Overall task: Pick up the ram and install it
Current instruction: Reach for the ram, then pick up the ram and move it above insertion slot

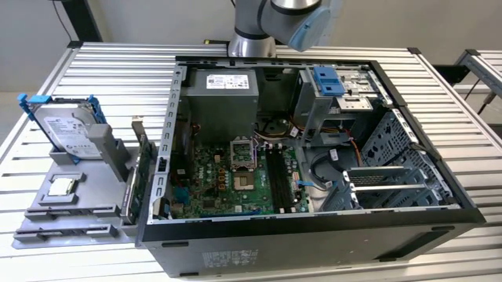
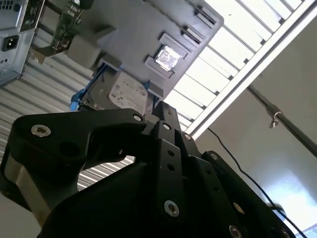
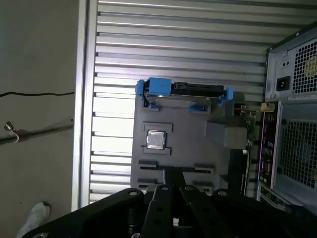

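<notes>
Item under inspection: the thin, narrow, dark circuit-board ram stick (image 1: 74, 207). In the exterior view it can only be traced tentatively, as a thin dark line along the top of a long grooved holder on the grey plastic tray (image 1: 94, 176). The tray lies on the slatted metal counter (image 1: 117, 64), at the exterior view's left. On that reading the ram stick stands on its long edge, sunk in the groove, level and parallel to the tray's near edge. It sits just beside the square silver processor chip (image 1: 61, 187). A second, similar holder lies nearer the tray's edge, and which of the two carries the ram stick cannot be settled. Its chips, label and colour cannot be made out.
</notes>
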